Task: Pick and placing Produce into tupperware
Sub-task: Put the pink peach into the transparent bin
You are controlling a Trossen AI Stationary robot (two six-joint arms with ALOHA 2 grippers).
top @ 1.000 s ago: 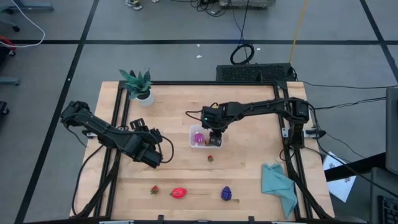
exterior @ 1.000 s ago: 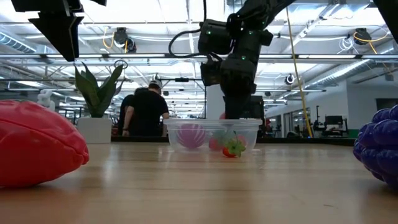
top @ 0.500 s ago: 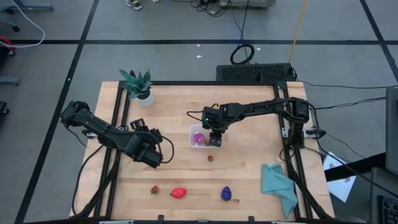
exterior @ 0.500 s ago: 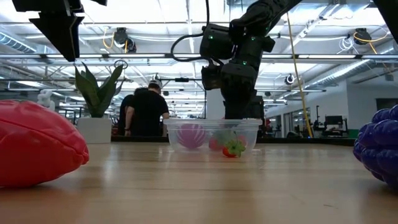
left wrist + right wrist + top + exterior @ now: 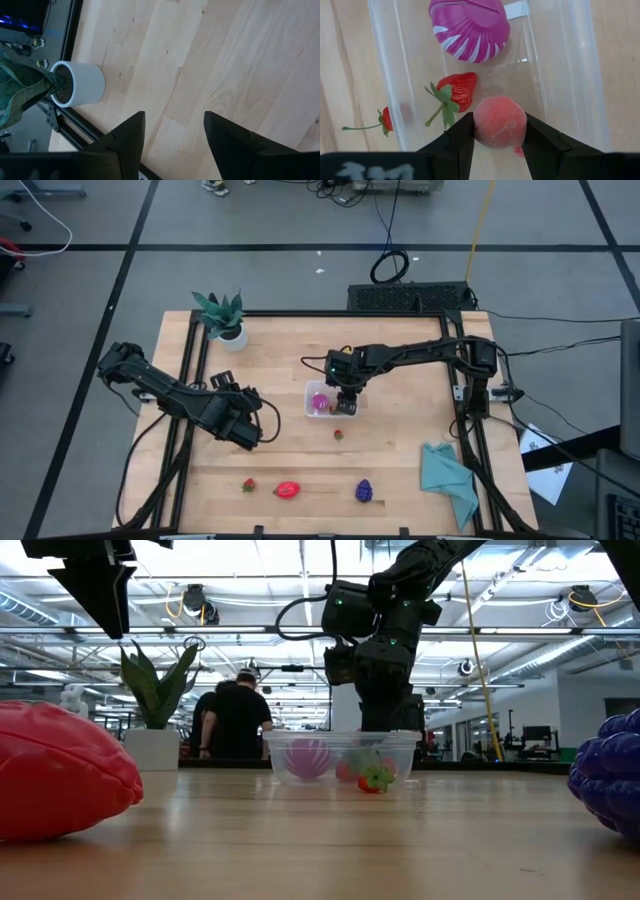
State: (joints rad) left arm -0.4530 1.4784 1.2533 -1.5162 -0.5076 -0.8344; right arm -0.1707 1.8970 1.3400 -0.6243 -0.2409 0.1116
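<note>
a: left pincer (image 5: 172, 132) waits wide over bare bench (image 5: 400, 470), plant (image 5: 222, 317) beyond it.

b: and the right pincer (image 5: 499, 131)?

a: clamped on a peach (image 5: 499, 121), above the tub (image 5: 331, 401), likely ready to drop. ball (image 5: 469, 22) and strawberry (image 5: 459, 90) lie just below.

b: any change?

a: barely; it hovers as before.

strawberries 3 (image 5: 338, 434) | magenta ball 1 (image 5: 319, 400) | grape cluster 1 (image 5: 364, 492) | tupperware 1 (image 5: 310, 411)

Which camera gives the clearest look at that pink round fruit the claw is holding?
The right wrist view: the pink fruit fills the gap between the right gripper fingers. From above the arm hides it; the low view barely hints at it.
</note>
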